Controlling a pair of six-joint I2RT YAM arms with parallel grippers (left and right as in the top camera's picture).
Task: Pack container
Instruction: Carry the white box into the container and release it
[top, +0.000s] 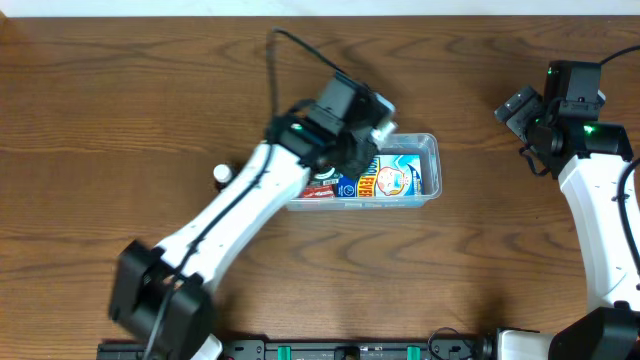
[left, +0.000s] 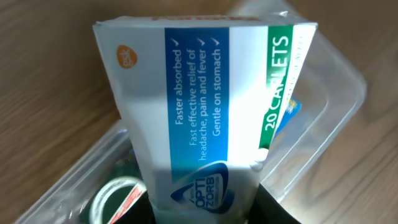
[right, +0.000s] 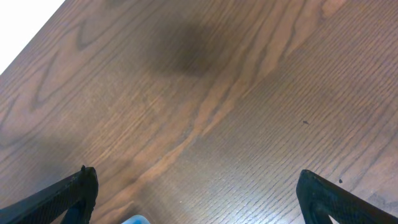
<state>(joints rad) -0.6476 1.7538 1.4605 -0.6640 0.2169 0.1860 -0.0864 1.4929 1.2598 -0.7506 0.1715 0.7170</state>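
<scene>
The clear plastic container (top: 428, 150) sits at the table's middle with colourful boxes (top: 385, 180) lying in it. My left gripper (top: 365, 135) is over its middle, shut on a white and blue caplets box (left: 205, 106) held above the tub. The container's rim (left: 339, 93) shows in the left wrist view. A green-and-white round item (left: 112, 196) lies in the tub below the box. My right gripper (top: 520, 108) is open and empty at the far right, with only bare wood between its fingers (right: 196, 193).
A small white bottle cap (top: 221, 174) shows on the table just left of my left arm, the rest hidden. The table's far edge runs along the top.
</scene>
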